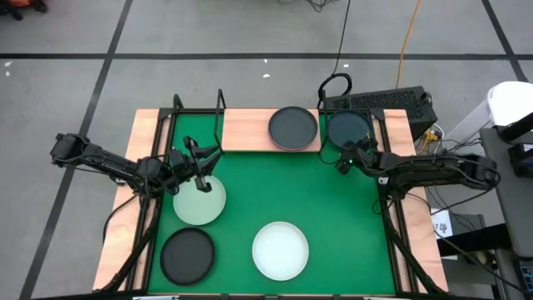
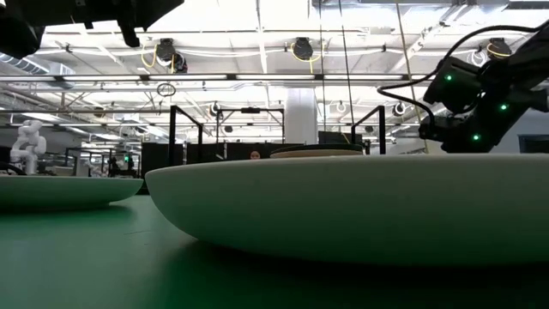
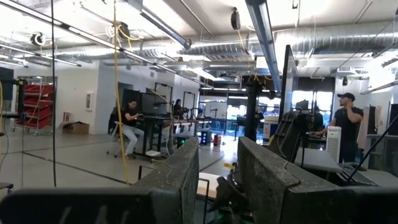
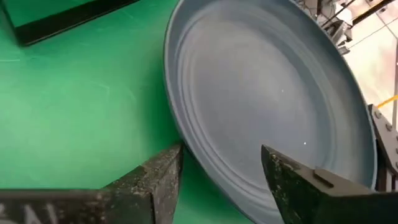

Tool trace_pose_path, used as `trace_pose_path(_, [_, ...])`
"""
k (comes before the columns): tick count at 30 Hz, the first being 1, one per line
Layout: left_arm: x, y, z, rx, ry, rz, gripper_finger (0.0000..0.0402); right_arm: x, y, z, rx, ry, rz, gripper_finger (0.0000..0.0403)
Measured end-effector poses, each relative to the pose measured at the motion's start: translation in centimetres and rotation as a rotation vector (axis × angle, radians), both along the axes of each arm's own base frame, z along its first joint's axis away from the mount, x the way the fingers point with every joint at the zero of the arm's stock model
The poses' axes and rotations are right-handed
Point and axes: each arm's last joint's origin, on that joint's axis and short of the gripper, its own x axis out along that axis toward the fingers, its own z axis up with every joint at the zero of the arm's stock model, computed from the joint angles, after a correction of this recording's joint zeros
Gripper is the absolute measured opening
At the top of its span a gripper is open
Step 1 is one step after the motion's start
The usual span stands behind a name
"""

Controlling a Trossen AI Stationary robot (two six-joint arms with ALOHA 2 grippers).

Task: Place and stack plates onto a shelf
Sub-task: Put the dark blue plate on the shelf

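While fingers (image 4: 221,180) stand apart: grip grey plate (image 4: 273,99) by near rim; probably stiff, slick, chippable.

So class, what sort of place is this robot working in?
Likely an open-plan robotics lab or workshop: exposed ceiling ducts, people at a workbench, a white humanoid robot in the background, and taped lines on the concrete floor.

Left gripper (image 1: 202,160) sits at nine o'clock on the desk, fingers parted. Right gripper (image 1: 344,158) sits at two o'clock, fingers (image 4: 297,183) half open.
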Motion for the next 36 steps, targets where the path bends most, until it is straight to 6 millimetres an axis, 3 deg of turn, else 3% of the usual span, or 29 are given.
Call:
trace_pose_path(7, [0.0, 0.0, 0.0, 0.002, 0.001, 0.000, 0.0115, -0.3, -0.5, -0.1, -0.006, -0.020, -0.032, 0.0134])
trace_pose_path(14, [0.0, 0.0, 0.0, 0.002, 0.001, 0.001, 0.0115, -0.2, -0.6, -0.2, 0.057, -0.048, 0.003, 0.0012])
trace_pose_path(25, [0.0, 0.0, 0.0, 0.008, 0.004, 0.003, 0.0115, 0.0, -0.3, 1.2, 0.077, -0.205, 0.055, 0.0001])
trace_pose_path(33, [0.0, 0.0, 0.0, 0.008, 0.008, 0.003, 0.0115, -0.2, 0.6, 3.6, 0.001, -0.385, 0.118, 0.0001])
trace_pose_path(36, [0.0, 0.0, -0.1, 0.008, 0.009, 0.003, 0.0115, -0.2, 0.8, 5.4, -0.066, -0.471, 0.119, 0.0001])
